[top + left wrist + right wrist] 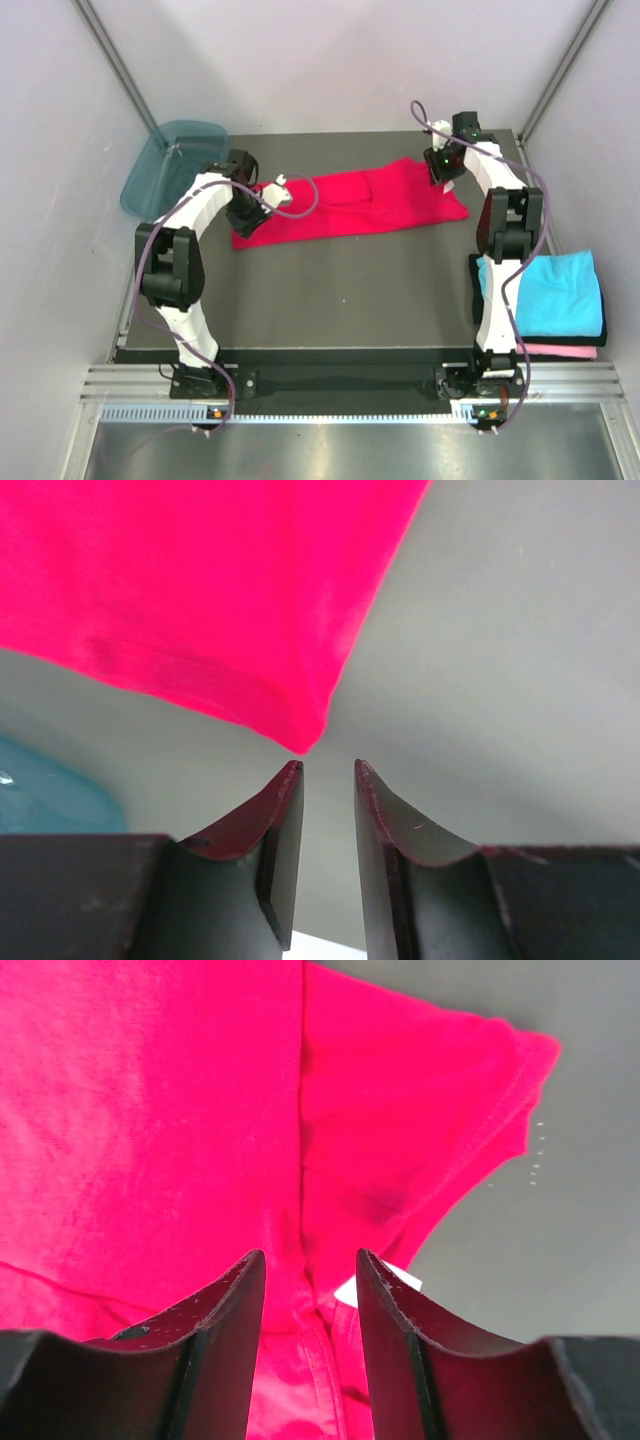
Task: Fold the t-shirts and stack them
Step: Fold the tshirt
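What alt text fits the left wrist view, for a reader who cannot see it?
A corner of the crimson t-shirt points down at the left gripper, whose dark jaws stand slightly apart just below it, holding nothing. Grey table fills the right side, and a teal tub edge shows at lower left.

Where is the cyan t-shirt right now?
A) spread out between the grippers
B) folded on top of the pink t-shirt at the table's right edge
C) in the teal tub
B: the cyan t-shirt lies folded over the pink t-shirt at the right edge; the red t-shirt is the one spread out.
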Robot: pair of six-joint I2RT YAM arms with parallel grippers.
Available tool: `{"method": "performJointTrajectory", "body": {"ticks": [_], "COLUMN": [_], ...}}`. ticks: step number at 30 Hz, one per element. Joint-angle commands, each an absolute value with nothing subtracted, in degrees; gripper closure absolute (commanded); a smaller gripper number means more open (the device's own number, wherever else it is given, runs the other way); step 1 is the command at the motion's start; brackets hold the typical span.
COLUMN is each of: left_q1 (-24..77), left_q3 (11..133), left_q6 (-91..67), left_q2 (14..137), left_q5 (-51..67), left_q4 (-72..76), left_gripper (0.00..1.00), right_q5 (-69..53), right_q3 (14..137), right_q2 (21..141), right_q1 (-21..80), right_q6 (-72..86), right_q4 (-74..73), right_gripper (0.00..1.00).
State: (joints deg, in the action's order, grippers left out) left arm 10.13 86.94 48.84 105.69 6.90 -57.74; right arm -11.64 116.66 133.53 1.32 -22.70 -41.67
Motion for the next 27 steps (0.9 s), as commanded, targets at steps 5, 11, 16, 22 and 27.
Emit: {"method": "performJointTrajectory", "body": {"ticks": [5,11,16,22,27], "left_q1": [10.11,10.11,10.11,10.02,10.11], "left_q3": [82.97,83.05,82.35,81.12,78.58], "left_q6": [53.79,54.32,54.14,53.53,51.77], "left_q2": [108.8,112.4,114.43,115.58,114.0], "left_q5": [3.26,1.58,0.79,-0.88,-0.26], "left_q4": [-53.79,-51.33,-49.4,-48.95,-51.76], "left_gripper": [0.6,0.6,0.6,0.75,1.0], "right_q5": [-11.07,-10.81,-10.63,-10.37,-8.71], "right_q3": [116.02,114.44,113.47,111.71,111.79], "right_q2": [126.92,125.33,124.28,123.14,123.31], "right_q1": [1.23,1.32,1.32,1.32,1.23], "right_q6": [-23.03,-23.03,-23.29,-23.29,-22.5], "right_q4": [-42.1,-42.01,-41.92,-41.75,-40.79], "right_gripper": [0.57,0.57,0.57,0.57,0.57]}}
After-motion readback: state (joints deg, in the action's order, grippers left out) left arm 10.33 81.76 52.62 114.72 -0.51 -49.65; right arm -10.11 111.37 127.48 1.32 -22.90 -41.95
